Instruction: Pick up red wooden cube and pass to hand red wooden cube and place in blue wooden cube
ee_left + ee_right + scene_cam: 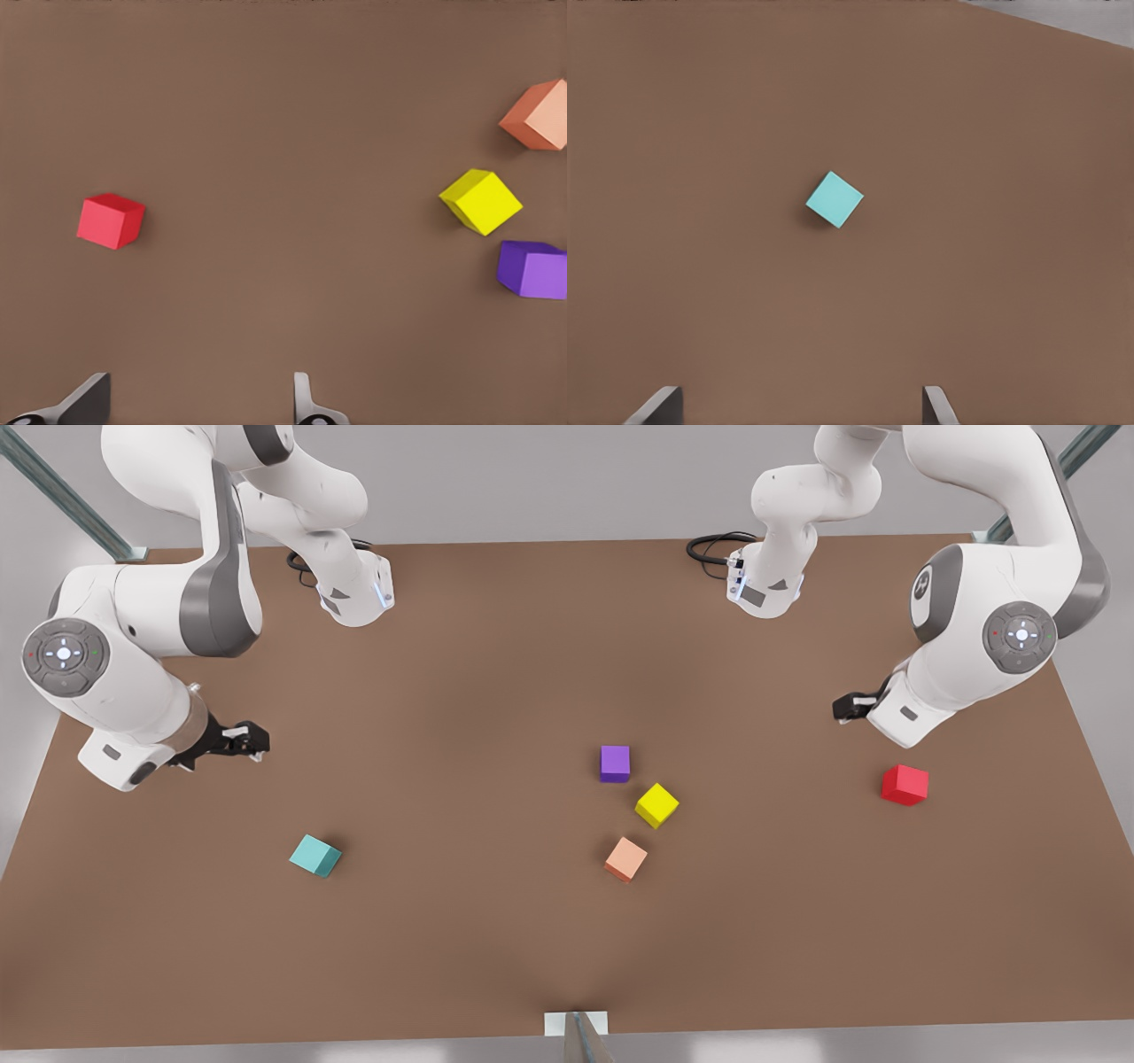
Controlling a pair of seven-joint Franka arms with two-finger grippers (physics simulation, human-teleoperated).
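Two grippers empty, red cube not yet picked up

You have the red wooden cube [904, 785] lying on the table [496, 655] at the front view's right, just beside the left gripper [849, 707], which hovers above the surface with fingers spread and nothing between them. That arm is the nearer one, so it looks set to make the pick. Your right gripper [252, 740] hangs at the front view's left, fingers also spread wide, with the blue wooden cube [315, 856] near it, presumably waiting for the handover. A purple cube [615, 763], yellow cube [656, 805] and peach cube [626, 859] cluster mid-table, well apart from both.
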